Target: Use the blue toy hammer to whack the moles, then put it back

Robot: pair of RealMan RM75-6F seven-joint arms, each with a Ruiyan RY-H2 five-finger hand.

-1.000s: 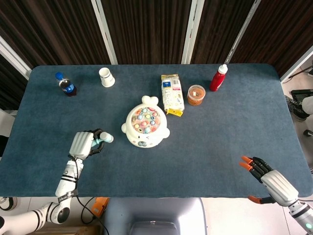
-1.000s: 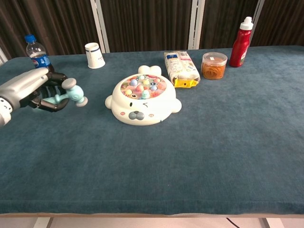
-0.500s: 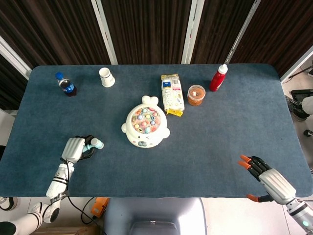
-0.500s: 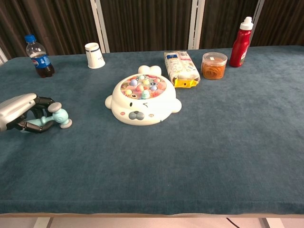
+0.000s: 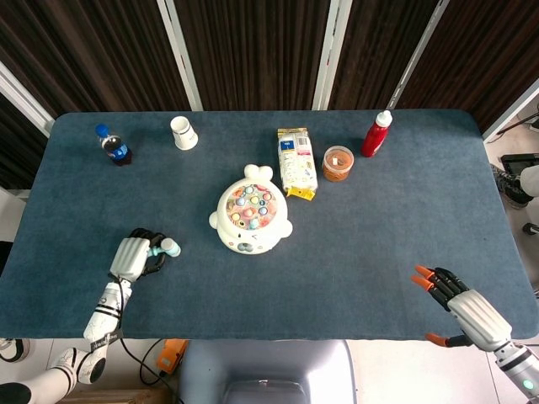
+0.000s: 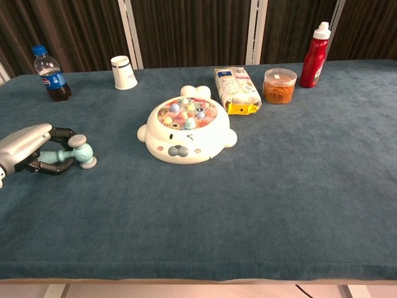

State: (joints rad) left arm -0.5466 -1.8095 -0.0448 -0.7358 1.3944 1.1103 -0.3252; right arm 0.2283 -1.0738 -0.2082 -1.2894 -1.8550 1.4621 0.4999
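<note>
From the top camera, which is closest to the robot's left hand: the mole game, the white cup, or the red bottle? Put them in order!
From the left hand, which holds the hammer:
1. Mole game, mid-table, to its right.
2. White cup, at the table's back, left.
3. Red bottle, far back right.

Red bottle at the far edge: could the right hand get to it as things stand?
Probably yes. The right hand holds nothing, and bare table lies between it and the red bottle; the orange-filled tub stands beside the bottle, off that path.
</note>
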